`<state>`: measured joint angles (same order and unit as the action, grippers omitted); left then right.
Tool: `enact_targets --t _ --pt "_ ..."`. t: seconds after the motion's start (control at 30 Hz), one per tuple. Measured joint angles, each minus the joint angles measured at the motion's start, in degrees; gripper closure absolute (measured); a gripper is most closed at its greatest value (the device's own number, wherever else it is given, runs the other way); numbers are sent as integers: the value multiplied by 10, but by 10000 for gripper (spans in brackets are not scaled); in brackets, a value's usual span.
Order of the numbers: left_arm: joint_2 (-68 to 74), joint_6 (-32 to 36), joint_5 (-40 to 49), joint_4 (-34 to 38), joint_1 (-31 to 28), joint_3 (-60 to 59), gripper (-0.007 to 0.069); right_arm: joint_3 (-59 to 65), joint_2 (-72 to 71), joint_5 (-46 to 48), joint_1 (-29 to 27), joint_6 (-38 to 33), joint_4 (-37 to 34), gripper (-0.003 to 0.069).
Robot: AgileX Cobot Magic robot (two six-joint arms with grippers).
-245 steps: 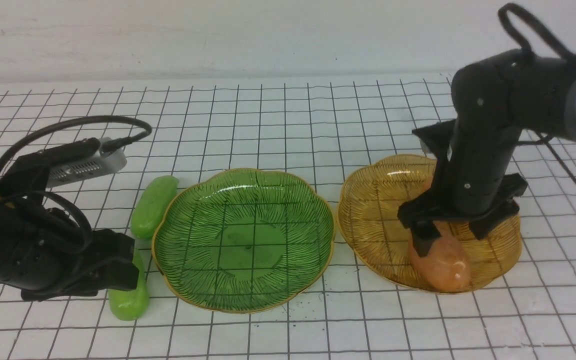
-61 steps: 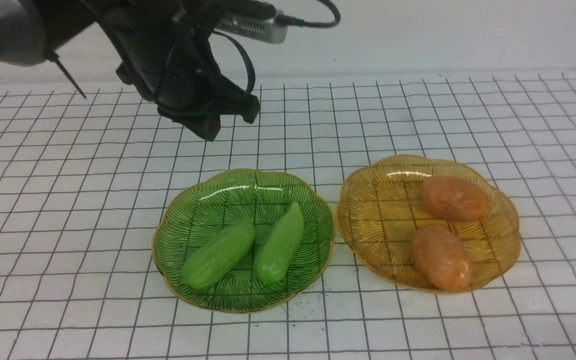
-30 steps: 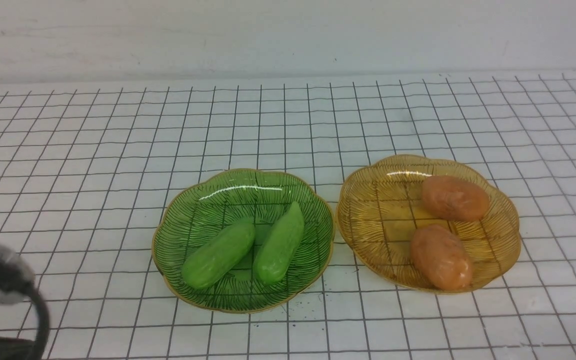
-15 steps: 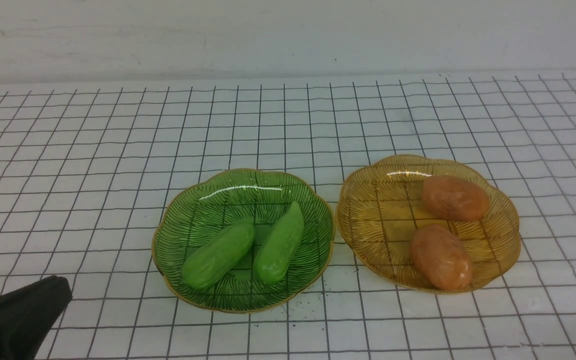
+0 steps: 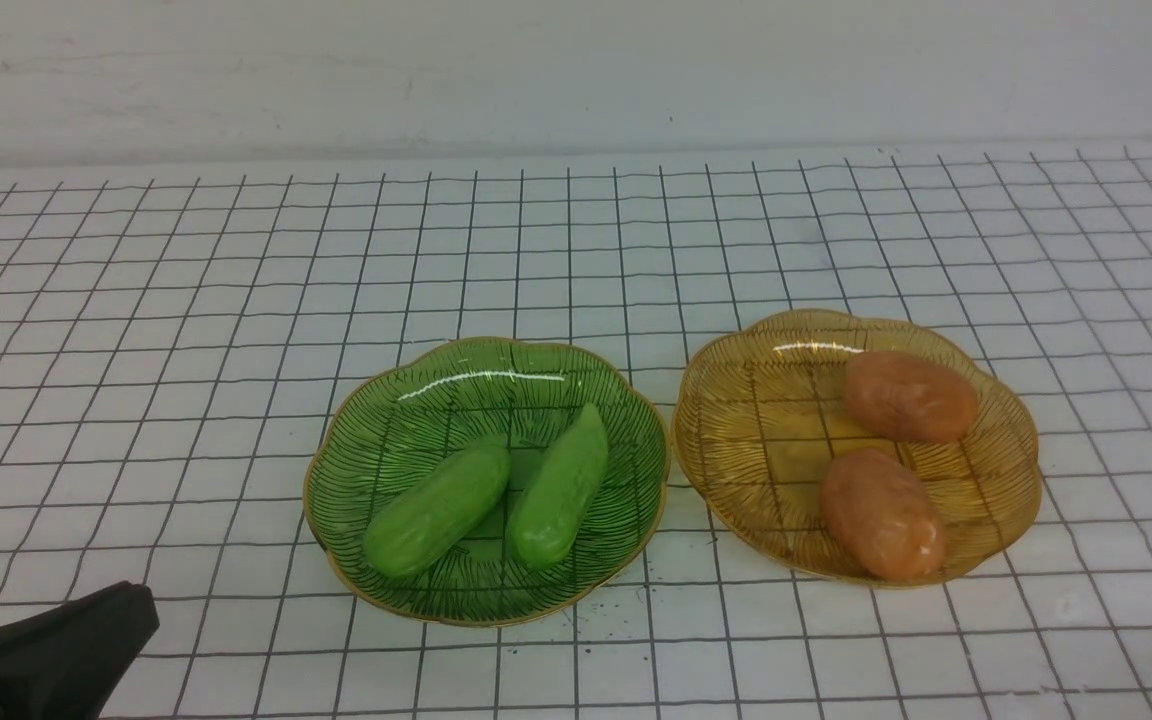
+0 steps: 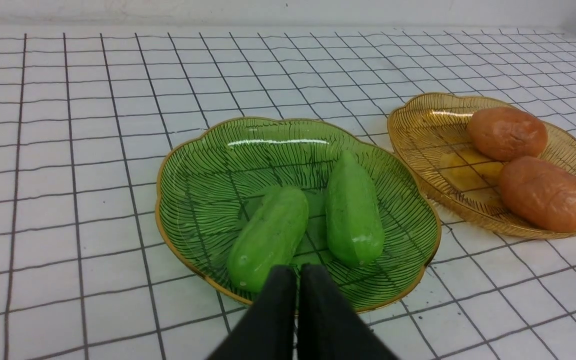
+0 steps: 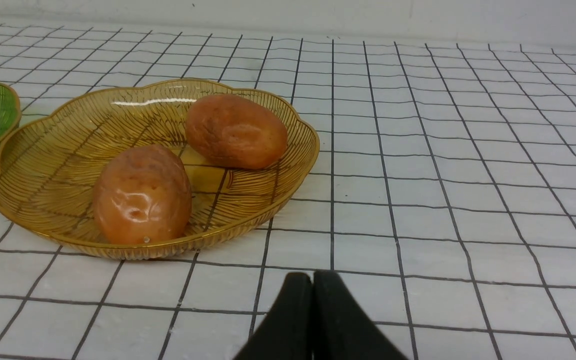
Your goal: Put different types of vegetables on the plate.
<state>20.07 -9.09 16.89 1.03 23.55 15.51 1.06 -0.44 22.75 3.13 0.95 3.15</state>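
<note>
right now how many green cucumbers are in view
2. Both lie side by side in the green plate: the left cucumber and the right cucumber, angled alike. No other is visible anywhere.

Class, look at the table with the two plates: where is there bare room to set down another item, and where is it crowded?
Bare grid lies behind both plates up to the wall, left of the green plate and right of the amber plate. It is crowded at the narrow gap between the plates, and on them: two cucumbers on green, two potatoes on amber.
</note>
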Motion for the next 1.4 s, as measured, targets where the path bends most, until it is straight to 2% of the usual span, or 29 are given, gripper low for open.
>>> enact_targets --t 0.13,0.3,0.37,0.4,0.5,0.57,0.6,0.7,0.93,1.17,1.4 --pt "-7 43 26 -19 -1 -4 631 0 0 0 0 0 0 674" --pt "-65 70 32 -23 -42 -34 631 0 0 0 0 0 0 674" --pt "-111 71 38 -17 -90 -61 631 0 0 0 0 0 0 674" --pt "-115 71 38 -15 -95 -63 631 0 0 0 0 0 0 674" --pt "-174 72 39 -10 -184 -108 631 0 0 0 0 0 0 674" --pt "-186 72 39 -10 -205 -119 631 0 0 0 0 0 0 674" --pt "-201 70 40 -2 -238 -138 631 0 0 0 0 0 0 674" --pt "-207 63 41 7 -265 -160 631 0 0 0 0 0 0 674" --pt "-207 57 50 13 -270 -171 631 0 0 0 0 0 0 674" --pt "-207 57 50 6 -232 -171 631 0 0 0 0 0 0 674" --pt "-207 57 51 4 -244 -171 631 0 0 0 0 0 0 674"
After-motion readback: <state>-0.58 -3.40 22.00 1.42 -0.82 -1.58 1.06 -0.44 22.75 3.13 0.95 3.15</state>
